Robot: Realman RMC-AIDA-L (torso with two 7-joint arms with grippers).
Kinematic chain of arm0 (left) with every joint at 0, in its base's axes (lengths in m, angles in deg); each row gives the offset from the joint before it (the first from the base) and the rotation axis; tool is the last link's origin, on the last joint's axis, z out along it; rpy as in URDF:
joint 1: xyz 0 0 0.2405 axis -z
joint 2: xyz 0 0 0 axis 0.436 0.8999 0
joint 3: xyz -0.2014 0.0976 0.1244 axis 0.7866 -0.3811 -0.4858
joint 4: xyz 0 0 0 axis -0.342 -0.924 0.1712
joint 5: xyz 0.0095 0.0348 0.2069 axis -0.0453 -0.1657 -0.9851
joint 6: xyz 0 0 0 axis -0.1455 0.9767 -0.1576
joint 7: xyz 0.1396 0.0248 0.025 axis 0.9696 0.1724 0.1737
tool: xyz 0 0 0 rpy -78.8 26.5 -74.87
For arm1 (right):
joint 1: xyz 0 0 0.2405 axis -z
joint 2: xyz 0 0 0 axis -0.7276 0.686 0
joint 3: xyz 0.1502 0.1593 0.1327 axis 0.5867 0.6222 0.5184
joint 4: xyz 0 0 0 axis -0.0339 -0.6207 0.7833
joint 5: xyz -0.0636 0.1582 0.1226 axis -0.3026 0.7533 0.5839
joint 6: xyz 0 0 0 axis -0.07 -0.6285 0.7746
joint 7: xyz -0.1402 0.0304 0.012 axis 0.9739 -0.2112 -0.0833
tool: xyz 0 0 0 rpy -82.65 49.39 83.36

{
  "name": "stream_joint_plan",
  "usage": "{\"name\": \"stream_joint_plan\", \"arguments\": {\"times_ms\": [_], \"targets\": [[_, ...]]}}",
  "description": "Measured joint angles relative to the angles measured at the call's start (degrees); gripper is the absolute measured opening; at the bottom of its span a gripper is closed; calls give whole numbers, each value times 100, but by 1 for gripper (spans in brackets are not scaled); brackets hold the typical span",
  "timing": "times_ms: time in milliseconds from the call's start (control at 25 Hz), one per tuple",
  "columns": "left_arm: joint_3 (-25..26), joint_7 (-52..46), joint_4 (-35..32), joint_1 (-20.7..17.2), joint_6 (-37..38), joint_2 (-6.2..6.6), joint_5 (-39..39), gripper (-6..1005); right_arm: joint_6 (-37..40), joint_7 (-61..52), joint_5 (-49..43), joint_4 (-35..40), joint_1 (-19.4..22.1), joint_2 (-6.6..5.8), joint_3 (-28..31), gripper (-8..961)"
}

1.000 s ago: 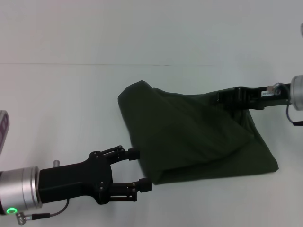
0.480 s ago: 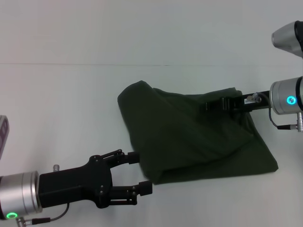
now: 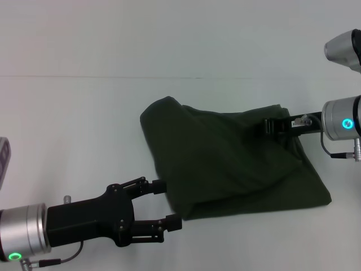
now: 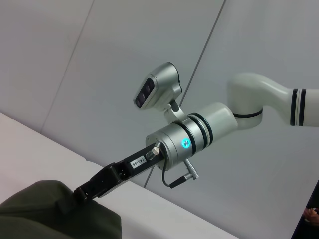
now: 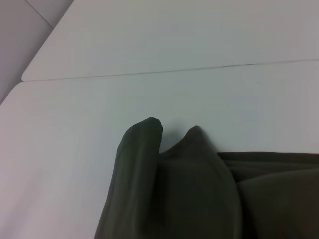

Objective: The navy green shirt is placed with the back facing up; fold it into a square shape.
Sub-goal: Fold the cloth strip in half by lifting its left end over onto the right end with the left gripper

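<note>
1. The navy green shirt (image 3: pixel 225 164) lies bunched in a rough, folded heap on the white table (image 3: pixel 84 118), a little right of centre in the head view, its upper layer draped diagonally over the lower one.
2. One rounded corner of the cloth pokes up at the heap's far left end, seen as two soft peaks in the right wrist view (image 5: pixel 164 174).
3. The left gripper (image 3: pixel 164 204) hovers above the shirt's near left edge, jaws spread apart, the upper finger over the fabric and the lower one just beside the bottom fold.
4. The right gripper (image 3: pixel 269 125) reaches in from the right over the shirt's far right part; its black fingers meet the cloth, but whether they are clamped on it cannot be told.
5. The left wrist view shows that right gripper (image 4: pixel 94 185) against the fabric mound.
</note>
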Motion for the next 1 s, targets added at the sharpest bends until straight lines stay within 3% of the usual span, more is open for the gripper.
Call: {"name": "stream_joint_plan", "arguments": {"times_ms": [360,560,1000], "targets": [[82,-9,4,4,-22,-1,-5,949,122,319,561,9,215,-66,9,63],[82,-49,2,22,-82,-1,-37,949,213,450,943,9,405,-100,8,12],[83,-53,2,43,-135,5,-41,950,616,731,1977,19,1200,-114,228,12]]}}
